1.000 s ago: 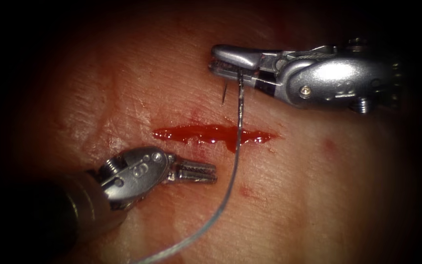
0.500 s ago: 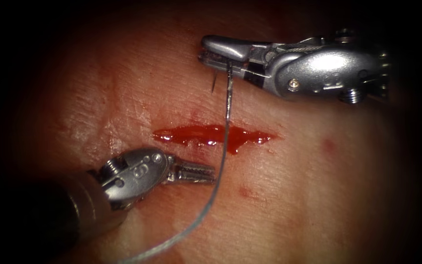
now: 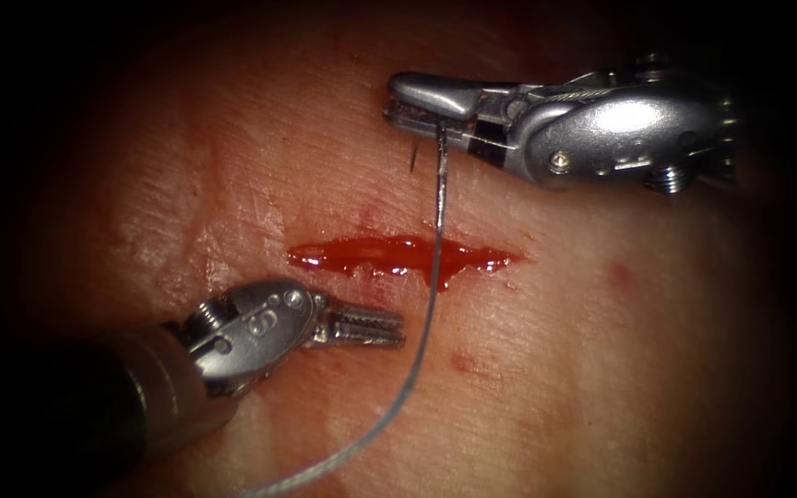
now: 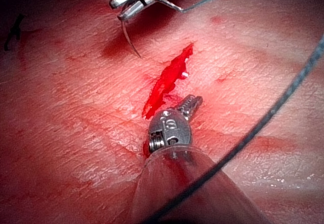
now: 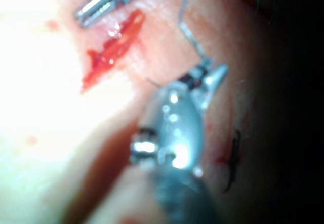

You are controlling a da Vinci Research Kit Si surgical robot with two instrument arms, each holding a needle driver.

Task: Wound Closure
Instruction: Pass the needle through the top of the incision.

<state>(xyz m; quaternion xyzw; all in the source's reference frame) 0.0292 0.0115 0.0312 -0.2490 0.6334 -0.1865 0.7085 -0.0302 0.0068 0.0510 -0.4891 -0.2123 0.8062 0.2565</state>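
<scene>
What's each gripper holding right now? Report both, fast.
Left gripper: shut, holding nothing, resting beside the cut.
Right gripper: shut on the needle, needle clear of the tissue, thread trailing.

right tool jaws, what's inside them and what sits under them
The right tool has its jaws shut on the needle, gripped around its middle; the clamped part is hidden. The needle's curve hangs free above bare tissue, not in it. The thread runs down across the cut.

Dark surround, perhaps unlit; bright central light
</scene>
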